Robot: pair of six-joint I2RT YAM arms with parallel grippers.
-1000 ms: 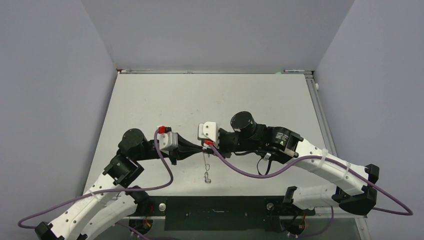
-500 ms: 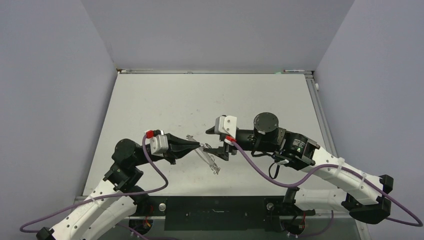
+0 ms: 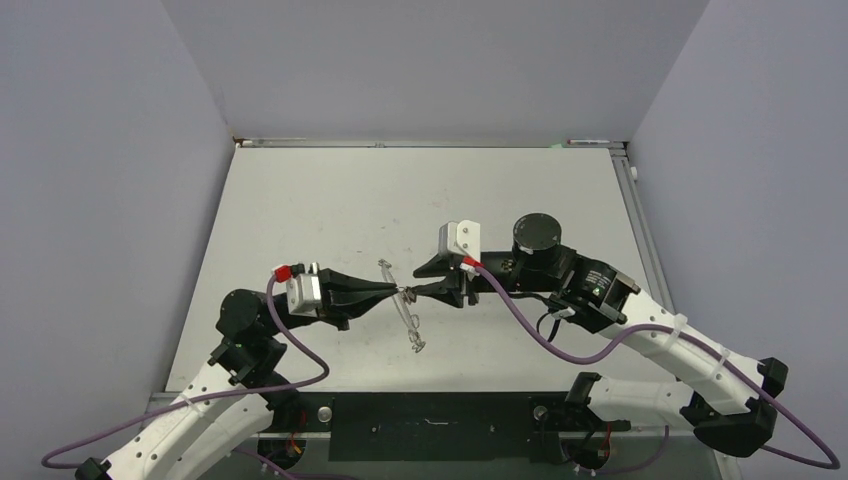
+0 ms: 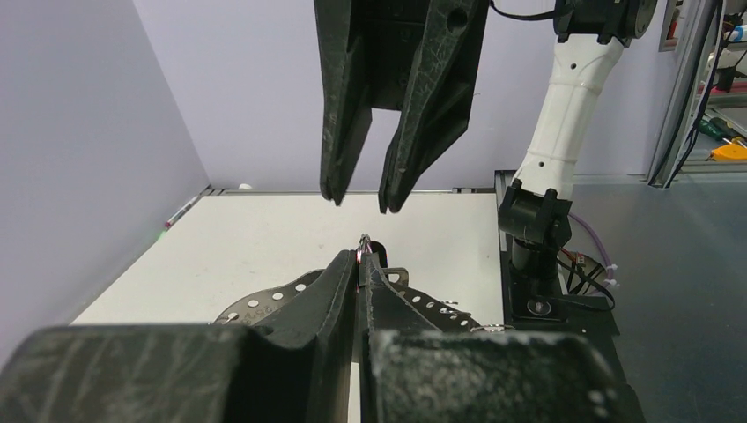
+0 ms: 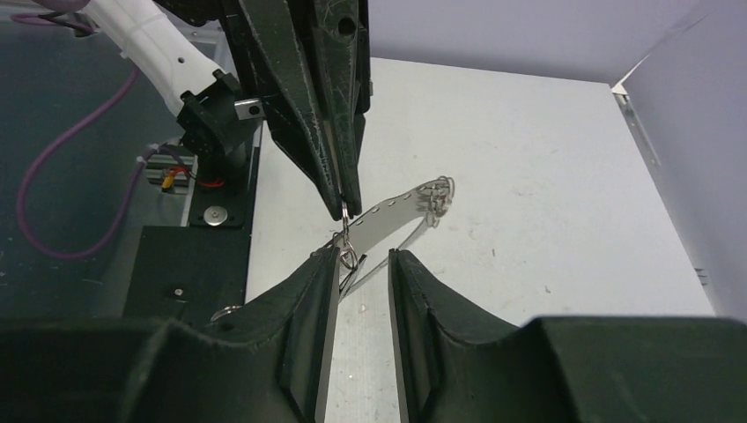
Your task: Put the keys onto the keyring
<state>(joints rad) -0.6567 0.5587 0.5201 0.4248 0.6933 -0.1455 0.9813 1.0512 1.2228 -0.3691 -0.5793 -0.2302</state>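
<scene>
Room: plain grey walls (image 3: 420, 60) on three sides.
Table (image 3: 330, 200): pale top, a bit scuffed, below both grippers.
Left gripper (image 4: 359, 258): fingers pressed together, pinching the keyring (image 5: 396, 207), likely to hold it up steady.
Right gripper (image 4: 359, 196): fingers spread, tip to tip with the left one, holding nothing I can see.
Keyring: hangs from the left tips, between both grippers, off the table.
Keys: none that I can see.

place: robotics lab test cell | evidence: plain lavender-grey partition walls (image 3: 420, 60); bare white tabletop (image 3: 330, 200); purple-cabled white-and-black robot arms (image 3: 690, 350)
</scene>
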